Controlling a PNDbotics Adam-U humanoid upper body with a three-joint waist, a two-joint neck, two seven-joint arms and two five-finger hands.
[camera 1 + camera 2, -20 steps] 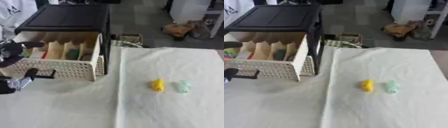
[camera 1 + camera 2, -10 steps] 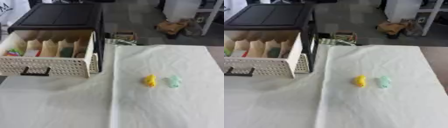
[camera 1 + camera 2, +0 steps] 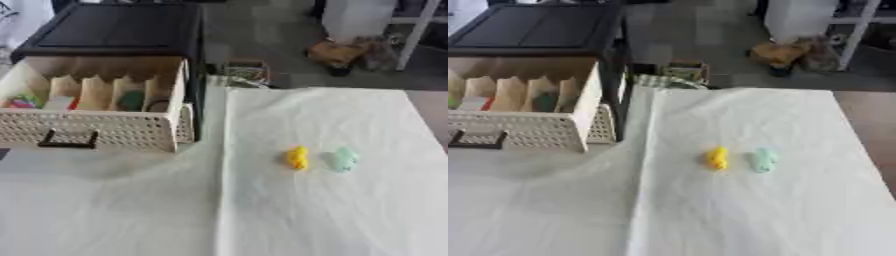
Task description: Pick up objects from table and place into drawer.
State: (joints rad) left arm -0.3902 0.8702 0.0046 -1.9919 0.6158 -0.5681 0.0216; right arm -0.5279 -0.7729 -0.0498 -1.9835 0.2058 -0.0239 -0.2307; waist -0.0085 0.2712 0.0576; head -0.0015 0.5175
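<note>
At ten o'clock the cream perforated plastic drawer stood open, the left hand gone from view, neither hand's state visible, leaving the small yellow object and pale green object at three o'clock unpicked.

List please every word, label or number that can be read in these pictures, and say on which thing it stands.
None can be read.
Drawer: no print shows.
Yellow object and pale green object: no marking shows.
White cloth: plain.
</note>
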